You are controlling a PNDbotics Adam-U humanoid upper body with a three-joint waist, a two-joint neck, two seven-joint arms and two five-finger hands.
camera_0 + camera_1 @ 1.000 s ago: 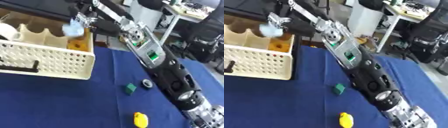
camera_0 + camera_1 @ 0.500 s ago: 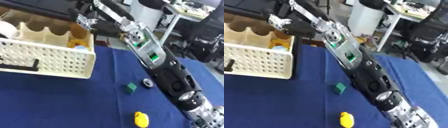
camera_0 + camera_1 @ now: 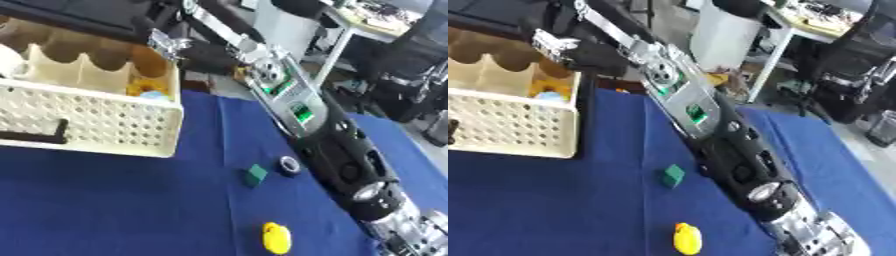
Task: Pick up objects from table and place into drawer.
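My right arm runs from the lower right up to the top left, and its hand (image 3: 168, 43) hangs open above the back right corner of the cream perforated drawer (image 3: 96, 122), holding nothing. A light blue object (image 3: 551, 96) lies inside the front right compartment beside something orange (image 3: 138, 88). On the blue table a green cube (image 3: 255, 174), a small dark ring (image 3: 288, 165) and a yellow duck (image 3: 276, 238) lie to the right of the drawer, close beside my forearm. My left hand does not show.
The drawer has a black handle (image 3: 37, 136) on its front and dividers inside, with a white object (image 3: 9, 61) at its left. Office chairs and a white desk stand beyond the table's far edge. Bare blue cloth (image 3: 114, 210) lies in front of the drawer.
My right hand held the light blue object above the drawer a second ago; it has let go, and the object now lies in the front right compartment. The hand stays above it.
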